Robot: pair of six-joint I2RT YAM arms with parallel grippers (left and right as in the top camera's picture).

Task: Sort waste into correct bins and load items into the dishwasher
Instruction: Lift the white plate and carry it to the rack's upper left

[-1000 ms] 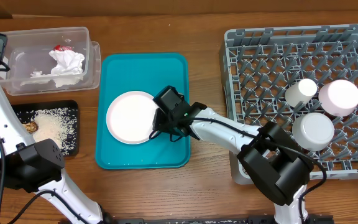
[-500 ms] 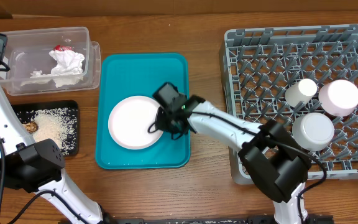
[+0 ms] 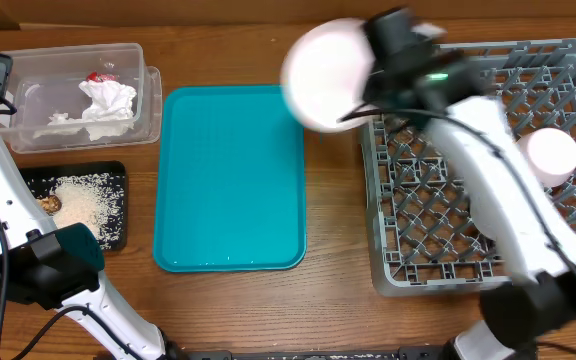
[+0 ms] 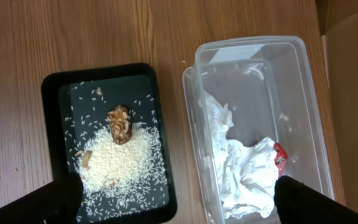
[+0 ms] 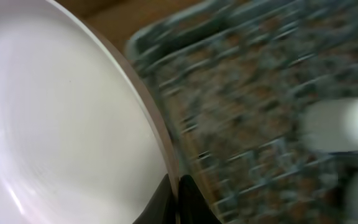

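My right gripper is shut on the rim of a white plate and holds it in the air between the teal tray and the grey dish rack. In the right wrist view the plate fills the left, with the fingers pinching its edge and the rack blurred behind. My left gripper is open and empty, high above the black tray of rice and the clear bin of crumpled tissue.
The rack holds a pale pink cup; other dishes are hidden by my right arm. The clear bin and black rice tray sit at the left edge. The teal tray holds nothing.
My right gripper has lifted the plate off the teal tray and swung it up and right to the rack's left edge. The left arm has not moved.
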